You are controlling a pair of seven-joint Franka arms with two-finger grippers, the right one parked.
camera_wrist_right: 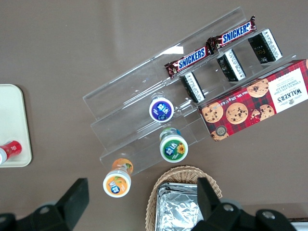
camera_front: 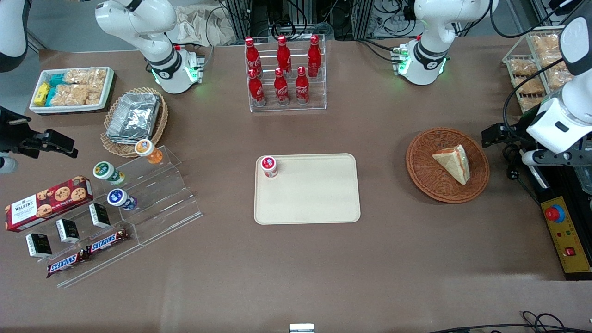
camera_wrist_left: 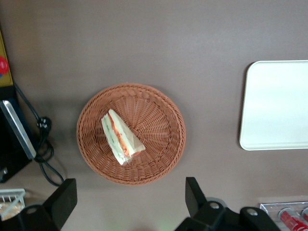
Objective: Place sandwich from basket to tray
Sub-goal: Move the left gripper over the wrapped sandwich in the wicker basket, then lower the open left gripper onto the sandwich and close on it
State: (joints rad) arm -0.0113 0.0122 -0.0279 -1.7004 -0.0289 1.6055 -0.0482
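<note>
The sandwich (camera_front: 453, 162) is a pale wedge with red and orange filling along one edge. It lies inside the round reddish-brown woven basket (camera_front: 426, 178), toward the working arm's end of the table. The left wrist view looks straight down on the sandwich (camera_wrist_left: 120, 137) in the basket (camera_wrist_left: 159, 120). My left gripper (camera_front: 496, 135) hangs beside the basket and above table level, with nothing in it. Its black fingers (camera_wrist_left: 65, 199) stand wide apart, and the gripper (camera_wrist_left: 131, 186) is open just outside the basket's rim. The cream tray (camera_front: 314, 199) lies flat mid-table, and part of the tray (camera_wrist_left: 274, 106) shows in the wrist view.
A small red-lidded cup (camera_front: 269, 165) stands on one corner of the tray. A rack of red cola bottles (camera_front: 286, 74) is farther from the camera than the tray. A yellow control box (camera_front: 566, 233), cables (camera_wrist_left: 45, 144) and a wire rack of bagged snacks (camera_front: 539, 64) border the basket's end.
</note>
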